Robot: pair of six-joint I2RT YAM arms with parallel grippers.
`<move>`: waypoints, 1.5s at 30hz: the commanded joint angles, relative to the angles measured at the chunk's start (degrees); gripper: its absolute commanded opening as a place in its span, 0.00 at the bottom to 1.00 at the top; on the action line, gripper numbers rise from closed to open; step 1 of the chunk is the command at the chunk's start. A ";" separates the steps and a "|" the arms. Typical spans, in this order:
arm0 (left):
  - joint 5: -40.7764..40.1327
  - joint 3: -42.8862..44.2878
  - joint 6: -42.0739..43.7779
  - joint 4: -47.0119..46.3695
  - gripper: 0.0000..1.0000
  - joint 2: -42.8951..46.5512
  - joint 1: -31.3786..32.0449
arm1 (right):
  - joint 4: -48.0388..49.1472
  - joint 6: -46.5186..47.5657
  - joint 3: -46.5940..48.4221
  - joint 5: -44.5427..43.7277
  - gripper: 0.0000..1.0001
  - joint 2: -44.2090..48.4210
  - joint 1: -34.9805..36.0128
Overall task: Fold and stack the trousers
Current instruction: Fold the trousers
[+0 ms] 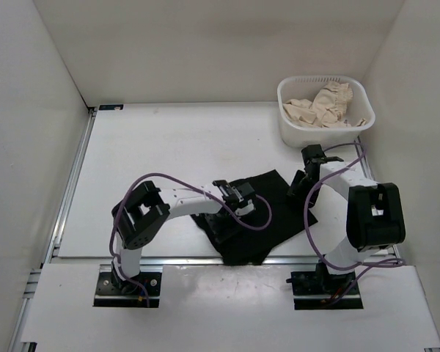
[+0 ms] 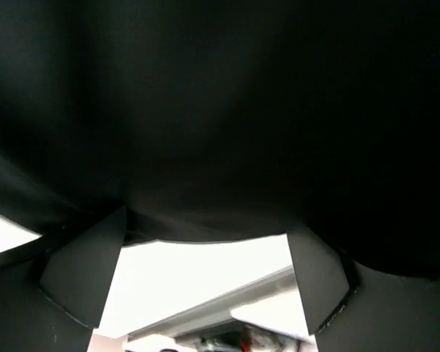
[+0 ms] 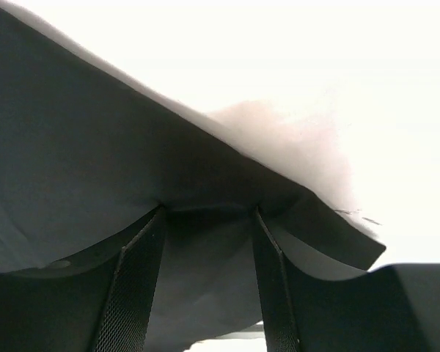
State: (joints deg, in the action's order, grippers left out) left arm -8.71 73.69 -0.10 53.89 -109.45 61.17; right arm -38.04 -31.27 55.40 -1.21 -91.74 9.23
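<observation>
The black trousers lie folded in a rough square on the table, near the front edge. My left gripper is low over their left edge. In the left wrist view the left gripper has its jaws wide apart, with the trousers' edge across the fingertips. My right gripper is at the trousers' right corner. In the right wrist view the right gripper has its jaws apart, tips under a raised fold of the trousers, with fabric between the fingers.
A white basket holding beige frilled garments stands at the back right. White walls close in the table on three sides. A metal rail runs along the table's left edge.
</observation>
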 commanded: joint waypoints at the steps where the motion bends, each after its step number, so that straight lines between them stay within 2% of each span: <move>1: -11.85 -0.83 0.10 -7.30 1.00 -0.41 -4.73 | 3.06 -4.57 -4.75 4.46 0.55 -0.01 0.95; 8: -12.38 -4.34 0.10 -13.10 1.00 2.65 -16.50 | 10.79 -16.71 -11.01 5.87 0.55 1.39 7.10; 15: -13.78 -8.65 0.10 -16.71 1.00 6.70 -22.92 | 12.55 -26.82 -3.64 4.55 0.55 -1.68 9.83; 18: -14.49 -6.72 0.10 -17.33 1.00 7.23 -26.87 | 10.72 -31.13 -2.31 5.08 0.55 -1.68 10.36; 22: -15.72 -6.01 0.10 -17.33 1.00 13.02 -28.21 | 8.79 -34.21 -3.10 3.24 0.55 4.72 11.50; 27: -17.31 -5.40 0.10 -15.40 1.00 20.76 -28.21 | 2.72 -35.27 2.15 -2.03 0.58 10.70 13.44; 29: -13.80 -4.62 0.10 -11.72 1.00 23.13 -28.21 | 1.22 -35.79 3.31 -4.40 0.58 11.32 13.44; 33: -12.21 -9.52 0.10 -7.14 1.00 22.53 -26.45 | 1.22 -33.87 3.92 -5.30 0.58 10.10 10.37; 37: -8.70 -14.80 0.10 -7.13 1.00 21.21 -25.66 | -1.76 -25.11 7.86 -7.57 0.62 7.73 9.31; 40: -7.99 -16.03 0.10 -7.13 1.00 21.82 -25.66 | -7.03 -18.50 12.43 -9.33 0.73 7.20 7.56; 41: -8.60 -16.03 0.10 -7.13 1.00 23.39 -26.18 | -8.26 -13.17 13.15 -8.55 0.82 7.19 6.51; 43: -9.22 -14.55 0.10 -6.17 1.00 25.76 -27.58 | -11.43 -6.47 14.21 -0.49 0.90 7.19 2.38; 44: -9.22 -13.76 0.10 -5.64 1.00 28.56 -28.64 | -13.27 -0.26 14.21 2.24 0.94 6.67 0.97; 45: -9.83 -13.05 0.10 -4.85 1.00 30.07 -31.69 | -15.55 2.41 14.21 4.27 0.94 6.14 -0.43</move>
State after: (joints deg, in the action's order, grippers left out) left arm -17.93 57.06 0.19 48.16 -87.05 33.65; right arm -45.06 -43.68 67.94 -3.31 -84.97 12.62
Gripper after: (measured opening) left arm 0.998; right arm 0.935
